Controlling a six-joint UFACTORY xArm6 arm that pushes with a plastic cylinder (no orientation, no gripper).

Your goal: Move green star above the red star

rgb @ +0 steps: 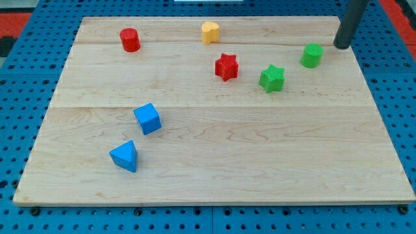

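Currently my tip [342,46] is moving beside the green cylinder block [312,55], right of the green star block [272,78], so you must push it up-left past the red star block [226,66]; no fingers exist.

No readable text, labels, brands, numbers or signs anywhere in camera view. Tabletop [214,162]: plain wood grain, unmarked. Block faces: plain colour, no print. Surrounding blue perforated base [19,39]: holes only, no markings.

wood board [214,162] | red star [226,66] | green star [272,78] | blue cube [147,119] | yellow block [210,32]
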